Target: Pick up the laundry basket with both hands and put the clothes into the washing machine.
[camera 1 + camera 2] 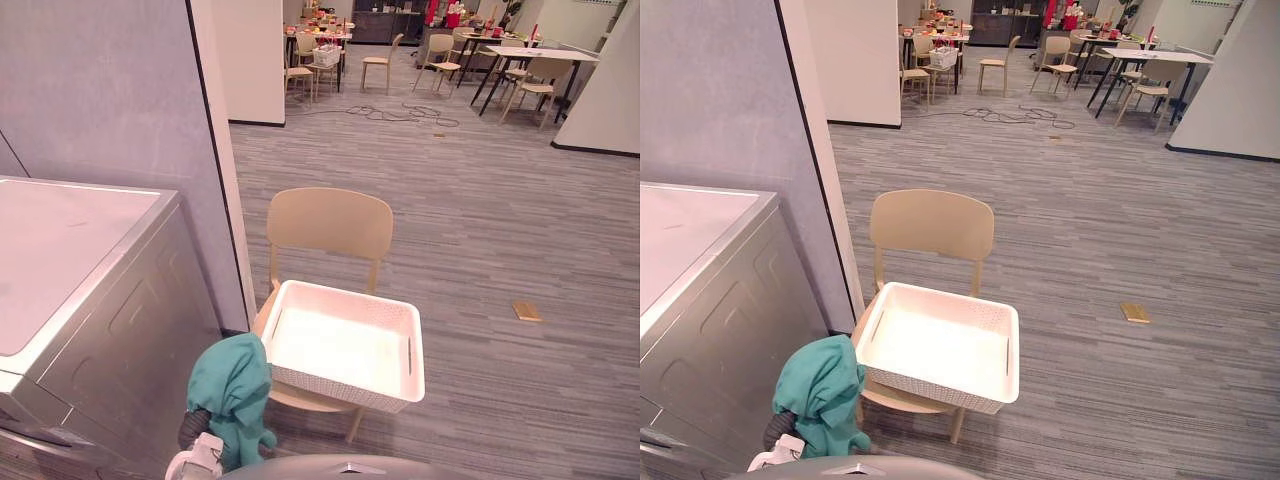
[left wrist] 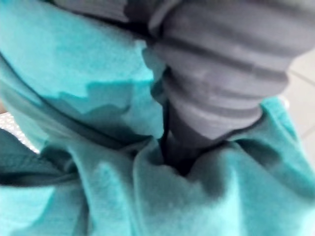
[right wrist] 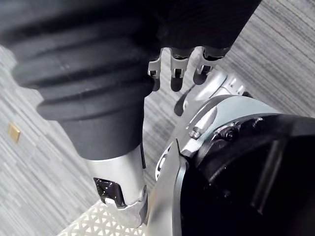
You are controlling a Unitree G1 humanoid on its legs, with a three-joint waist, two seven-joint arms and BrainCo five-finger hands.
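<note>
A white laundry basket (image 1: 414,352) rests on the seat of a beige chair (image 1: 330,222), and its inside shows bare. A teal garment (image 1: 232,385) hangs off the floor to the left of the basket, in front of the washing machine (image 1: 70,250). It is draped over my left hand (image 1: 192,428), whose dark ribbed cover (image 2: 216,73) is wrapped in teal cloth (image 2: 98,73) in the left wrist view. My right hand (image 3: 173,73) hangs low beside my body with relaxed fingers and holds nothing.
A grey partition wall (image 1: 120,100) stands behind the washing machine and left of the chair. A small tan block (image 1: 526,311) lies on the grey floor to the right. Tables and chairs (image 1: 520,65) and loose cables (image 1: 400,113) are far back.
</note>
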